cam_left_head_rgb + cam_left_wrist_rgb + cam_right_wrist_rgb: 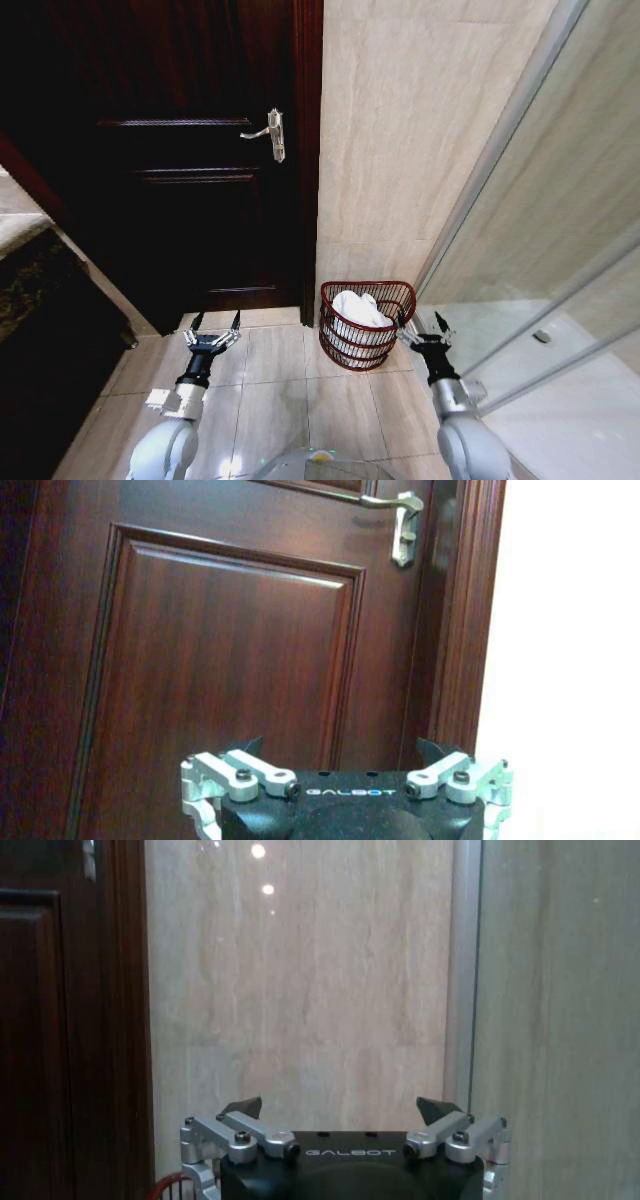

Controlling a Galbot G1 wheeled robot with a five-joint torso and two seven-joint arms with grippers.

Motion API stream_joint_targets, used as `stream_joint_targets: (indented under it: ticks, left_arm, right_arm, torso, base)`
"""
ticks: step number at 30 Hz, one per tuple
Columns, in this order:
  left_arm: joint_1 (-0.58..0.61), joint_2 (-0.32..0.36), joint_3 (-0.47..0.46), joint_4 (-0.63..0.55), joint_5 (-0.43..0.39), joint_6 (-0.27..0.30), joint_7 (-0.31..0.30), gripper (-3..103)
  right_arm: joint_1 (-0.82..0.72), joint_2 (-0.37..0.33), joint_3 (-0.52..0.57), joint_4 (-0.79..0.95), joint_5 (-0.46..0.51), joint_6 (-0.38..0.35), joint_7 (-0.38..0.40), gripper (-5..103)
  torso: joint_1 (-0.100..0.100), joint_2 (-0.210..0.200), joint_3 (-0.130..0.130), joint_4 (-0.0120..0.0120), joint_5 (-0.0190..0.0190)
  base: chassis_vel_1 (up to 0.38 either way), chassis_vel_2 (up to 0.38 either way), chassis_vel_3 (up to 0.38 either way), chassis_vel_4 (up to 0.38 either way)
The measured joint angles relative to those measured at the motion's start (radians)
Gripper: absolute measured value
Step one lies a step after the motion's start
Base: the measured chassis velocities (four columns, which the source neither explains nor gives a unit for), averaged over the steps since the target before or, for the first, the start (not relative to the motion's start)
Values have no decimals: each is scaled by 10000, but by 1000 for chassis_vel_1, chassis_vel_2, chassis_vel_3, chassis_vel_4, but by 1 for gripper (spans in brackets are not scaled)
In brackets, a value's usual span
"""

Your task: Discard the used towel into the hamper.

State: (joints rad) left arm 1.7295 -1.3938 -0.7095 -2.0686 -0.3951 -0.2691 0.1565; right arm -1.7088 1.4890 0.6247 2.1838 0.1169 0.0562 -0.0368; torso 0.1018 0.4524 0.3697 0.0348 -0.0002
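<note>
Stood on the tiled floor (280,385) at about five o'clock from the middle of the head view: the hamper (365,325), a reddish-brown wire basket set against the foot of the beige wall (400,140), just beside the dark wooden door (190,170). Lay inside it, heaped above the rings and reaching near the rim: the white towel (358,308). Showed as a sliver of red rim in the right wrist view, at seven o'clock of that picture: the same hamper (170,1186).

Hung at four o'clock of the hamper, close beside its rim but holding nothing: the right gripper (425,324), fingers spread apart, released. Faced the beige wall and the shower's glass panel (555,1020) in its own wrist view, the right gripper (339,1108) again spread wide with nothing between the tips.

Hovered low over the floor at nine o'clock of the hamper, well apart from it: the left gripper (216,322), likewise spread and empty. Pointed at the door panel in the left wrist view, the left gripper (340,748) open-fingered, with the silver door handle (398,514) high at one o'clock of that picture.
</note>
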Motion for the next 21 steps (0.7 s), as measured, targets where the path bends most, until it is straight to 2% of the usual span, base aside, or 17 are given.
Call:
stream_joint_targets:
  ticks: [10,12,18,21]
  left_arm:
    - [51,-294,382,-155,491,-24,-543,100]
    - [96,-232,386,-315,651,202,-1042,100]
    - [100,-273,447,-489,1238,293,-1568,100]
    - [169,-259,416,-577,1543,-61,-1603,100]
  right_arm:
    - [-338,129,54,506,-24,-16,195,100]
    - [-565,143,58,677,10,39,336,100]
    - [-732,235,81,813,-14,269,377,100]
    - [-862,315,42,843,-37,430,504,100]
  torso:
    - [1,-1,1,1,2]
    - [1,0,1,1,2]
    - [1,-2,1,1,2]
    - [1,-2,0,1,3]
  base:
    - [0,0,0,0]
    - [0,0,0,0]
    - [0,0,0,0]
    - [0,0,0,0]
